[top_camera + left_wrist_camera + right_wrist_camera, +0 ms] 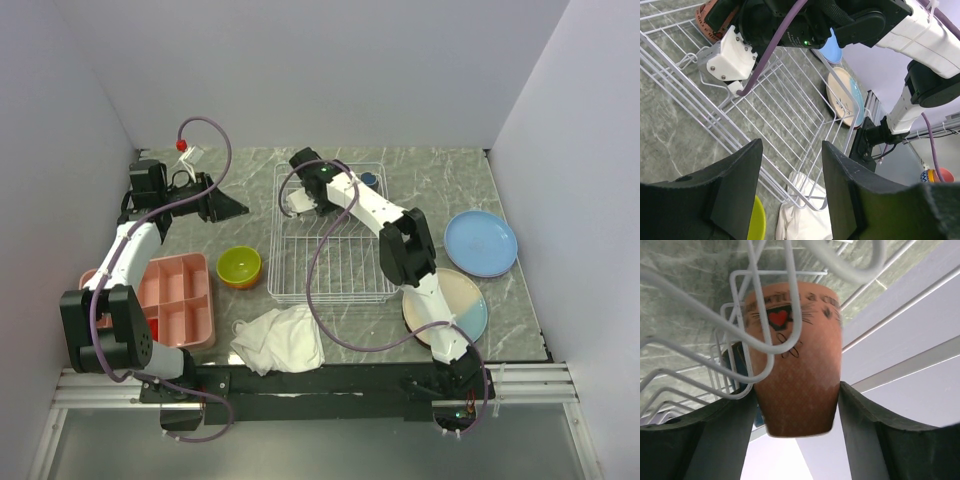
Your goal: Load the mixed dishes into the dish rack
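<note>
dish rack point(330, 296): white coated wire, smooth, slight gloss
small pink mug point(797, 390): ceramic look, matt, fine dotted texture, printed artwork
table point(440, 175): grey marble-look top, smooth, low sheen
white cloth point(280, 340): soft crumpled fabric, matt
pink divided tray point(180, 295): smooth plastic
lime-green bowl point(240, 265): smooth, glossy
light-blue plate point(481, 243), 3 o'clock of rack: smooth, satin

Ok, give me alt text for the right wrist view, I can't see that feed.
The right gripper holds the small pink mug, printed with a red heart, between its two dark fingers, up against the white wire prongs of the dish rack. Grey marble tabletop shows behind the wires.
</note>
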`<state>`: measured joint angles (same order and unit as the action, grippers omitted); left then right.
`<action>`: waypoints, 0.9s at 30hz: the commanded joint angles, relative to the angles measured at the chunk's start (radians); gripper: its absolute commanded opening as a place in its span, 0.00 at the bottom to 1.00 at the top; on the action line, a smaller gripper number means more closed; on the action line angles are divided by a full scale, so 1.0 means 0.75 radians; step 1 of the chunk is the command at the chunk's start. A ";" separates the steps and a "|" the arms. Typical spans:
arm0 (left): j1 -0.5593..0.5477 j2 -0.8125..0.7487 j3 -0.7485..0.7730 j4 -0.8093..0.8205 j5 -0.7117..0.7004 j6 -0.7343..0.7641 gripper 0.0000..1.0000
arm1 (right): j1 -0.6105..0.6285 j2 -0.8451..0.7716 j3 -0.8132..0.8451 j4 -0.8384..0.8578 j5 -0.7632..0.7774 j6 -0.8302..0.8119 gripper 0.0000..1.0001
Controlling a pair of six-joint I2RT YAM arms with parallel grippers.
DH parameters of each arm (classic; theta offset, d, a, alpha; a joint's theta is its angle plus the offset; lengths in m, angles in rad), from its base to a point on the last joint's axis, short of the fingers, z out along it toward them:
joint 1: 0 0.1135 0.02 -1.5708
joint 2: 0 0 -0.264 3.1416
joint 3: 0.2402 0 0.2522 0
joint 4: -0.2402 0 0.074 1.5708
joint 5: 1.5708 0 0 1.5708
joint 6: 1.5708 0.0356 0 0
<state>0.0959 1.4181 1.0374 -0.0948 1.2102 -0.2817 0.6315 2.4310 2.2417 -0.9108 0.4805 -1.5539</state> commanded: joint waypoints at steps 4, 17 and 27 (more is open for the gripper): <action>0.001 -0.068 0.055 0.026 0.000 0.009 0.65 | -0.014 -0.122 -0.058 0.167 0.022 0.031 0.81; 0.036 0.058 0.381 -0.724 -0.135 0.706 0.71 | -0.020 -0.294 -0.036 0.120 -0.009 0.235 0.82; -0.120 -0.192 0.192 -1.236 -0.613 1.551 0.71 | -0.063 -0.541 -0.048 0.097 -0.247 0.981 0.87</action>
<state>0.0860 1.4460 1.3064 -0.8654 0.9348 0.5571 0.6144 2.1426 2.2040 -0.8547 0.4080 -1.1511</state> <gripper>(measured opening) 0.722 0.836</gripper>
